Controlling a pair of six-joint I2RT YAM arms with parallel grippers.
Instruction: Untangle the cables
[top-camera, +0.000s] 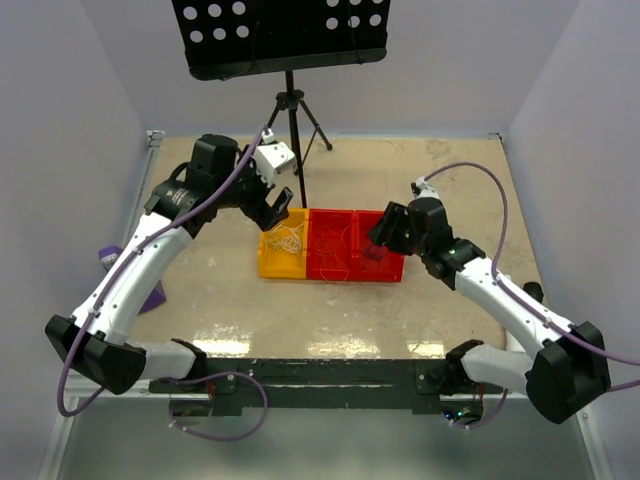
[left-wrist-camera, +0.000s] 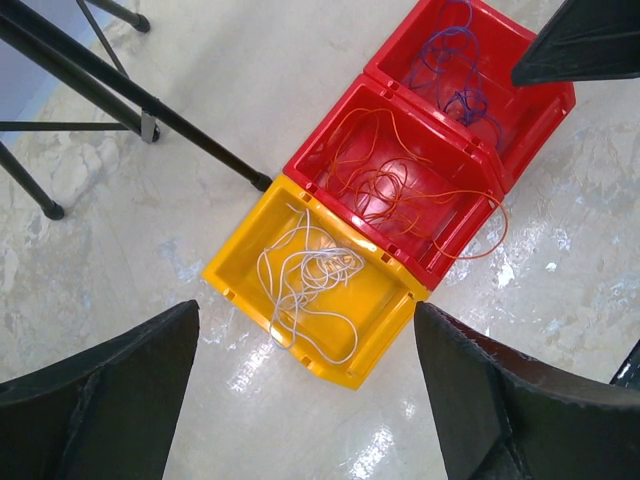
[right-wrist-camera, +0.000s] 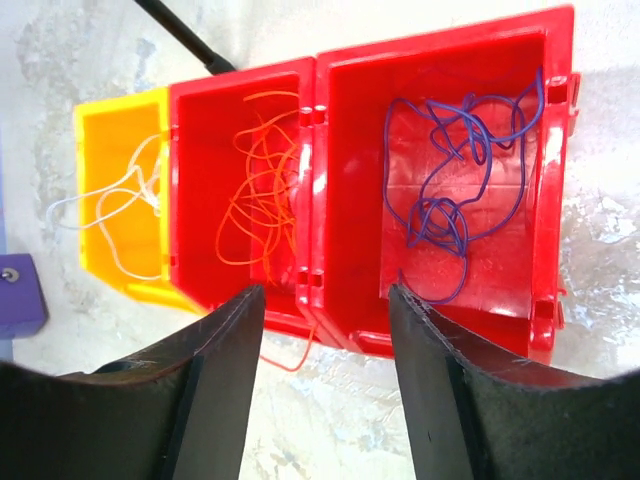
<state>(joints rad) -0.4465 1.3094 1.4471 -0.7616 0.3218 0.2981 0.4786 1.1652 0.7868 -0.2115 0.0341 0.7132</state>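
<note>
Overhead and wrist views of the work area. The pale, glossy table fills the field. At its 12 o'clock edge stands a black tripod stand carrying a perforated panel. The left arm reaches in from 7 o'clock and the right arm from 5 o'clock.

Near the table's centre three open bins sit side by side, walls touching, in a row running from 9 o'clock to 3 o'clock: a yellow bin, a middle red bin and an end red bin.

The left gripper hangs above the yellow bin, toward its 11 o'clock corner. Its jaws stand wide apart with nothing between them. The right gripper hangs over the 3 o'clock end of the row, its jaws likewise parted and empty.

The cables lie sorted by colour, one colour per bin. The white cable lies in loose loops on the yellow bin's floor. The orange cable lies coiled in the middle red bin, with one loop draped over a wall and resting on the table outside. The purple cable lies tangled on itself in the end red bin. No cable touches either gripper.

A purple block sits on the table at 9 o'clock of the row, apart from the bins.
</note>
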